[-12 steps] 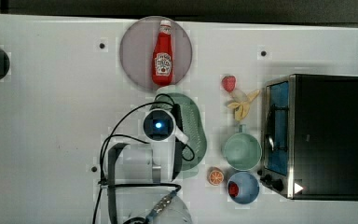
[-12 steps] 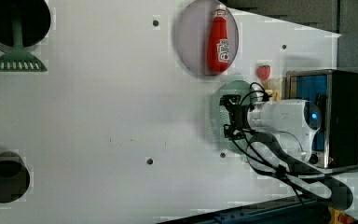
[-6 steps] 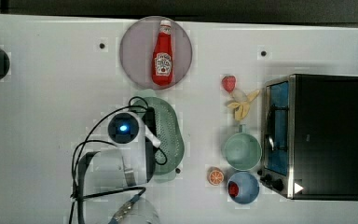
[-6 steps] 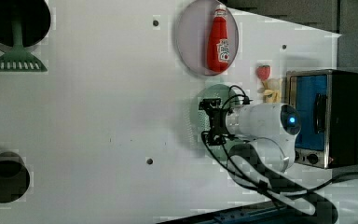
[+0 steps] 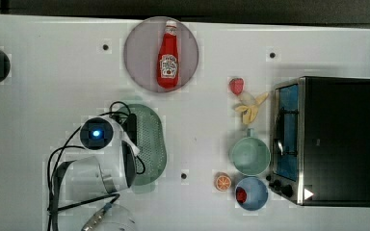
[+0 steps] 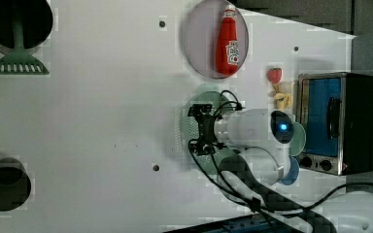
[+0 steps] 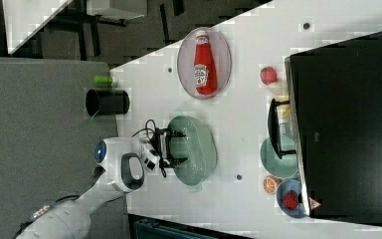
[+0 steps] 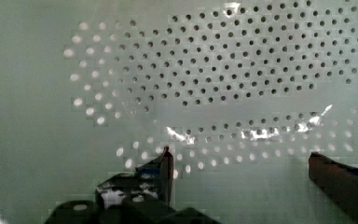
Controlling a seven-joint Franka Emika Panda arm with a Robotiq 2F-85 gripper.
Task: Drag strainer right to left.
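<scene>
The strainer (image 5: 153,144), a pale mint-green oval basket with a holed floor, lies on the white table just left of centre in the top view. My gripper (image 5: 131,137) hangs over the strainer's left half in the top view, fingers pointing down into it. In the wrist view the holed floor of the strainer (image 8: 214,79) is close up, and the gripper (image 8: 242,175) stands open with one fingertip (image 8: 164,170) on each side, nothing between them. The right view has the gripper (image 7: 171,147) at the strainer's (image 7: 199,149) left rim; the left view has the gripper (image 6: 201,128) over the strainer (image 6: 182,131).
A ketchup bottle (image 5: 168,57) lies on a round plate (image 5: 139,57) behind the strainer. At the top view's right stand a toaster oven (image 5: 332,139), a mint cup (image 5: 249,155), a blue bowl (image 5: 253,195), an orange slice (image 5: 223,182), a strawberry (image 5: 236,86) and a banana (image 5: 250,108).
The arm and the strainer have slid together toward the top view's left, away from the cup and oven. The gripper has stayed open.
</scene>
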